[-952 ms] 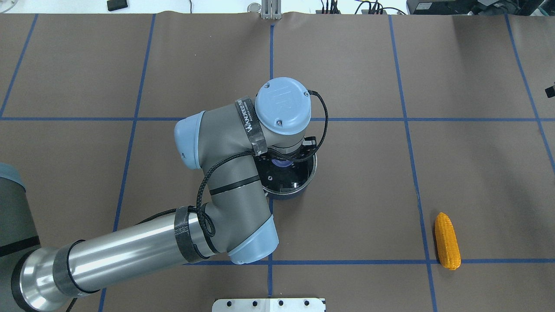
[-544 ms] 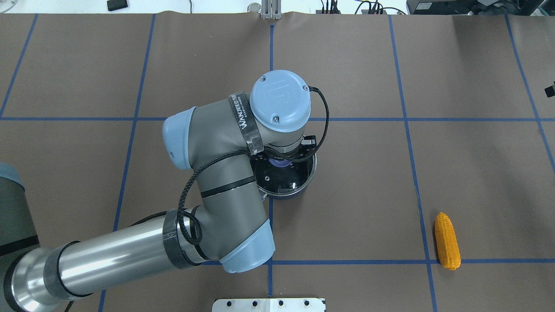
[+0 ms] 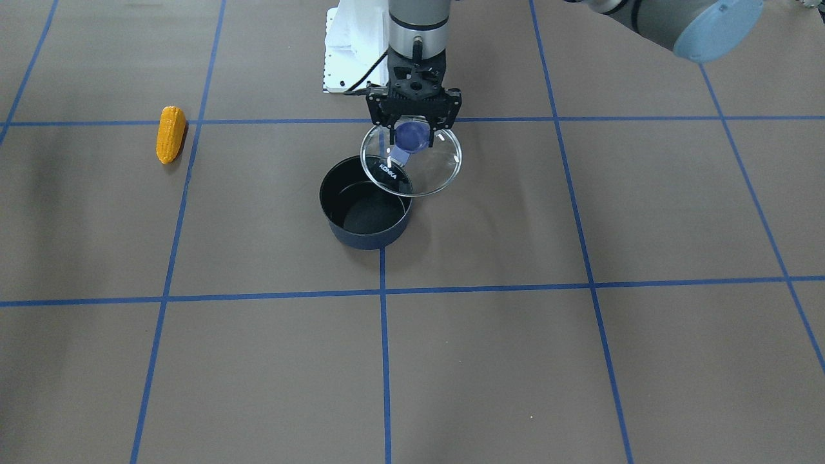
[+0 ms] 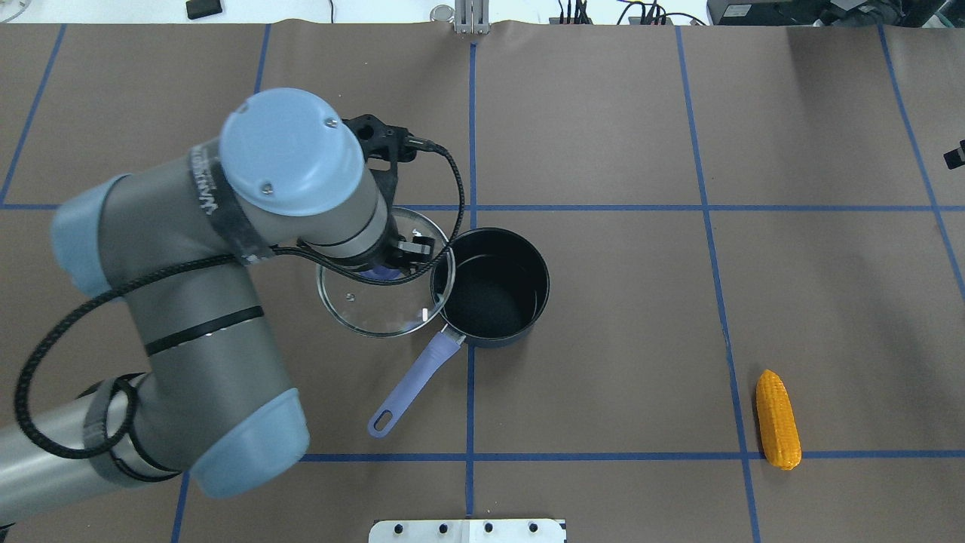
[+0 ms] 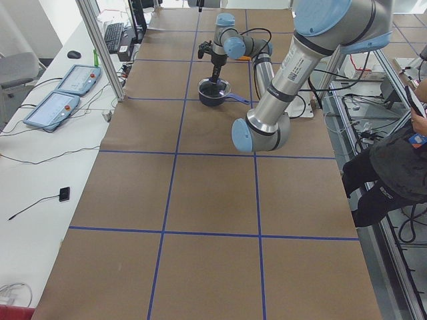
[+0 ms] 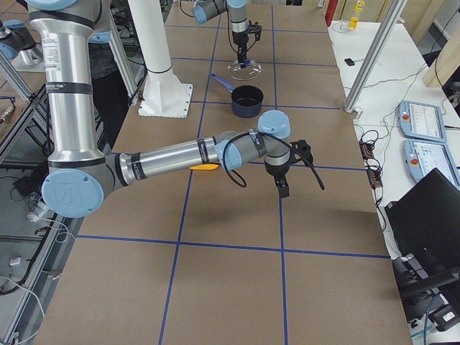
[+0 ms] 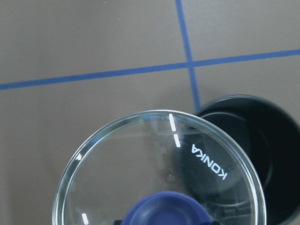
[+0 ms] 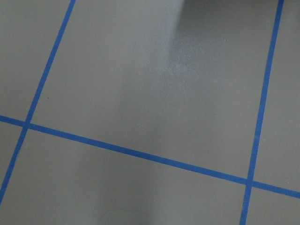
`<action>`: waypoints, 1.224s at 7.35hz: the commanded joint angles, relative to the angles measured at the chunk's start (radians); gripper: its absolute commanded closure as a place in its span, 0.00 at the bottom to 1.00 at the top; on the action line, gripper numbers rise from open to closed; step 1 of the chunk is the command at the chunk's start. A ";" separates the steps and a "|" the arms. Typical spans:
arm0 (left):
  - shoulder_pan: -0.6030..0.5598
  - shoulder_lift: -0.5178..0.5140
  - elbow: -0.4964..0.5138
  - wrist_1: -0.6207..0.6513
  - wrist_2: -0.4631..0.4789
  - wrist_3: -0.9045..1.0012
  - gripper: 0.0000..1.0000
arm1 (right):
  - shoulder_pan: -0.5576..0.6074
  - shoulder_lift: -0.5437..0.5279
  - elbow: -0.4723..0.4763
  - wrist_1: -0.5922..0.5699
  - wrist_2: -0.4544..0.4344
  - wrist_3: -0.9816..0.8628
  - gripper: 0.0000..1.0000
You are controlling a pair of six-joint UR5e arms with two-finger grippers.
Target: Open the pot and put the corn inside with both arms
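Observation:
The dark pot [image 4: 490,294] stands open mid-table, its lilac handle [image 4: 411,385] pointing toward the robot; it also shows in the front view [image 3: 367,240]. My left gripper [image 3: 412,132] is shut on the blue knob of the glass lid [image 4: 377,305] and holds it tilted above the table, beside the pot, overlapping its rim. The left wrist view shows the lid [image 7: 140,164] and its knob [image 7: 168,208]. The orange-yellow corn [image 4: 778,418] lies on the table far to the right, also in the front view [image 3: 171,134]. My right gripper [image 6: 282,188] hangs above bare table near the corn; I cannot tell whether it is open.
The white base mount [image 4: 467,530] sits at the near table edge. Blue tape lines grid the brown table cover. A metal post [image 4: 471,15] stands at the far edge. A person [image 5: 393,167] sits beside the table at the robot's side.
My left arm has lifted the lid off the pot and swung it to the left in the overhead view. The pot is now open and its handle shows. The corn has not moved.

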 commanded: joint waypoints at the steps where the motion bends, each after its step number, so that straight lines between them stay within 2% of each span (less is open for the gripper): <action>1: -0.163 0.240 -0.104 -0.048 -0.130 0.302 0.94 | -0.046 -0.001 0.007 0.032 -0.001 0.076 0.00; 3: -0.307 0.461 -0.105 -0.187 -0.237 0.560 0.94 | -0.086 -0.012 0.007 0.124 -0.006 0.174 0.00; 5: -0.376 0.613 -0.071 -0.301 -0.314 0.735 0.94 | -0.093 -0.015 0.007 0.124 -0.009 0.176 0.00; 6: -0.380 0.670 -0.021 -0.410 -0.325 0.779 0.94 | -0.093 -0.015 0.007 0.124 -0.009 0.176 0.00; 7: -0.381 0.710 0.079 -0.573 -0.333 0.813 0.94 | -0.093 -0.013 0.007 0.124 -0.010 0.176 0.00; 8: -0.381 0.717 0.196 -0.739 -0.351 0.817 0.94 | -0.093 -0.013 0.007 0.126 -0.010 0.175 0.00; 9: -0.381 0.717 0.278 -0.828 -0.359 0.818 0.94 | -0.093 -0.013 0.007 0.126 -0.010 0.175 0.00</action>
